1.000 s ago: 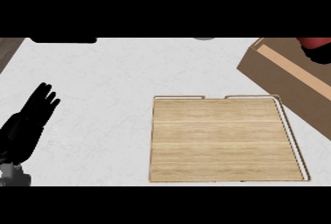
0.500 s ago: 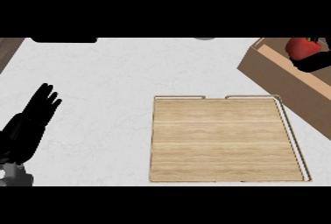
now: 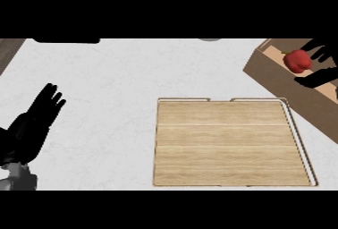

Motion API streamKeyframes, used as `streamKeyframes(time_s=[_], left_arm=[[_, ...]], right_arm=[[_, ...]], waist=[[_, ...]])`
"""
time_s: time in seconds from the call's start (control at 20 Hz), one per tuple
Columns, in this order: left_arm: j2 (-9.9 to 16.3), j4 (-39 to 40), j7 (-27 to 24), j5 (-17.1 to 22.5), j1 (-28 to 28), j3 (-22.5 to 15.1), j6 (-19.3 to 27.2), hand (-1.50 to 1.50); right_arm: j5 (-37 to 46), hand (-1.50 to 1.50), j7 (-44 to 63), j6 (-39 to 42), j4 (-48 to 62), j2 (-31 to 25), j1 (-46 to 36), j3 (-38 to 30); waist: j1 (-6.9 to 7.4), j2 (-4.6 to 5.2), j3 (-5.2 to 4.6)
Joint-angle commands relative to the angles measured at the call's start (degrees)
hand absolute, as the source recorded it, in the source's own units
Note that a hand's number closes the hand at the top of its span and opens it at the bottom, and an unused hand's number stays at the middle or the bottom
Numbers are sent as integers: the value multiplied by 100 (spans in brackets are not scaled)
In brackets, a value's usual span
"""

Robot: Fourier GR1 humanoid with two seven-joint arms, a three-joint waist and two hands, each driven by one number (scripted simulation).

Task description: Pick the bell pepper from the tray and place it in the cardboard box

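Bell pepper, red and rounded, sits up at the far right of the head view, over the open top of the cardboard box and well apart from the tray it is meant to come from. Black fingers of the right hand show above and below it: some reach over its top, another lies just under it, but the hand is open and has let go of the pepper. Whether the pepper is already touching the inside of the box or is still just above it cannot be told from this angle.

Judged from that, the step in hand is the placing: the pick is done and the carry has reached the box. What the next move calls for, as far as I can judge, is drawing the hand back without catching the near wall of the box.

Nothing lies on the wooden tray, which rests flat on the pale worktop with its thin raised rim showing. At the left edge the left hand rests open, fingers straight and pointing up, holding nothing
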Motion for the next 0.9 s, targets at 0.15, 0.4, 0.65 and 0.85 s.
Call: streamKeyframes(time_s=[0.15, 0.4, 0.65, 0.85], left_arm=[[128, -335, 164, 159, 219, 158, -92, 0], [67, 60, -39, 126, 44, 181, -74, 0], [-143, -142, -44, -31, 250, -56, 3, 0], [-127, 79, -103, -67, 113, 16, 46, 0]], right_arm=[[-624, -150, -690, -608, 199, 354, 42, -393], [-1838, -150, -722, -583, 177, 196, -298, -1591], [-2668, -150, -861, -129, 266, -320, -130, -2286], [-2926, -150, -1051, 54, 642, -865, 192, -2483]], waist=[[-25, -17, 20], [-85, -7, 20], [-110, -22, 20], [-89, -3, 20]])
